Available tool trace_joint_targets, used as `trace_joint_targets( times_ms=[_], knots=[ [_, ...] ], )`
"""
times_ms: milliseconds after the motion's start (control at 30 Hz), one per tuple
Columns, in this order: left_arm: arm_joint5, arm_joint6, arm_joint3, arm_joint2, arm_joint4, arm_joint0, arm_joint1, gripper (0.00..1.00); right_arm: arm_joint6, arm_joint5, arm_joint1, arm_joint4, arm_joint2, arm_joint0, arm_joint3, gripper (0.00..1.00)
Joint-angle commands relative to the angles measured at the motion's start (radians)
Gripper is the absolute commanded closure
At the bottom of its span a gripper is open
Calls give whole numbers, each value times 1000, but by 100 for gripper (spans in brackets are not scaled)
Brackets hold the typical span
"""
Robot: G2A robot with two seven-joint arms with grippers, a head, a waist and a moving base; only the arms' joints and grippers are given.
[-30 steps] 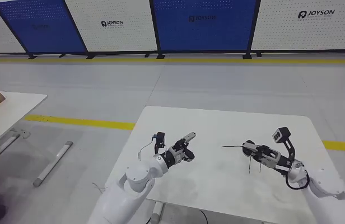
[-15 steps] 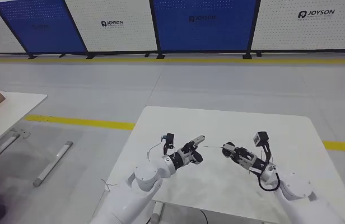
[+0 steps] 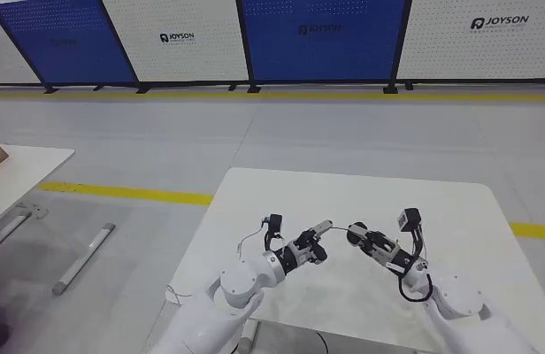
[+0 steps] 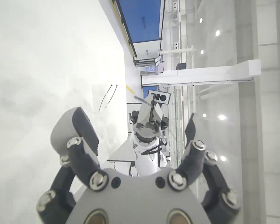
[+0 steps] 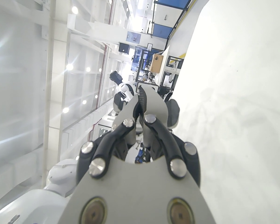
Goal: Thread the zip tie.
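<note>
Above the middle of the white table [image 3: 449, 199], my right gripper [image 3: 354, 232] is shut on a thin black zip tie [image 3: 337, 229], whose free end points at my left gripper [image 3: 322, 227]. The two grippers are almost tip to tip. In the left wrist view my left gripper [image 4: 137, 121] is open, with the right gripper [image 4: 150, 114] facing it between the fingers and the zip tie [image 4: 140, 99] sticking out of it. In the right wrist view my right gripper [image 5: 141, 94] has its fingers pressed together; the tie is hidden between them.
Two spare black zip ties [image 4: 108, 95] lie on the table [image 4: 49, 47] beneath the right gripper. The table edge [image 3: 221, 190] runs to the left, with open floor past it. Blue and white panels [image 3: 321, 40] stand far behind.
Both arms have come together over the table's middle. The right gripper carried the zip tie leftward and the left gripper moved right, closing the gap between them.
</note>
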Motion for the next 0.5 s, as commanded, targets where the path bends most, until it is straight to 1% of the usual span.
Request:
trace_joint_targets(
  times_ms=[0,367,433,467],
  knots=[
    [-33,24,16,14,-56,-12,-9,0,-41,21,-6,-49,-14,8,2,100],
    [-33,24,16,14,-56,-12,-9,0,-41,21,-6,-49,-14,8,2,100],
    [-44,43,23,15,-48,-17,-10,0,-41,21,-6,-49,-14,8,2,100],
    [-50,60,34,14,-61,-26,-13,0,-41,21,-6,-49,-14,8,2,100]
  ],
)
